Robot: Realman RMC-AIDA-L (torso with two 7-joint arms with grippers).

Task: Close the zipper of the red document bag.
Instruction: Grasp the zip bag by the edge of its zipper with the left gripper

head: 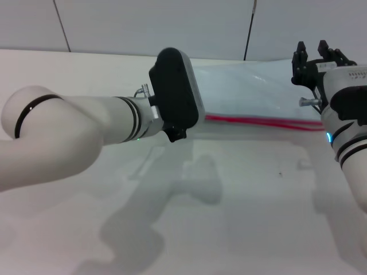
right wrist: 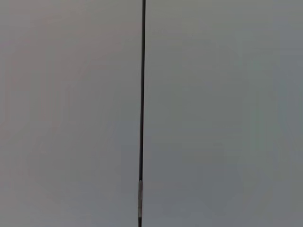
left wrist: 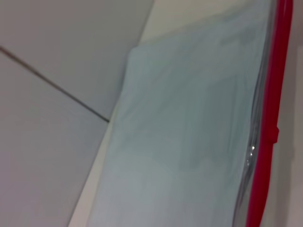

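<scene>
The large, flat, translucent pale blue-grey plastic document bag (head: 252, 94) lay on the white worktop (head: 241, 217) at its far side, close to the grey panelled wall (head: 143, 26). Its thin bright red zipper strip (head: 258, 121) ran along the long edge nearest the robot, from just beside the left arm's black wrist housing across to the right arm.

The left arm reached in from the left side of the head view and covered the bag's left end. The left hand (head: 172, 97) itself was hidden behind the black housing, so whether its fingers were spread or pressed together could not be told. The left wrist view looked closely down on the bag's pale surface (left wrist: 189, 132), with the red zipper (left wrist: 272, 109) running along one side and a small red tab (left wrist: 271, 135) jutting from the strip part way along. A glossy sliver showed between the pouch sheet and the red strip near that tab. The wall and its dark seam (left wrist: 52, 82) lay beyond the bag's other long edge.

The right hand (head: 319, 57) was raised at the right edge of the head view, above the bag's right end, its black fingers (head: 299, 60) pointing up and spread apart, holding nothing. The right wrist view showed only the grey wall with a dark vertical seam (right wrist: 142, 104).
</scene>
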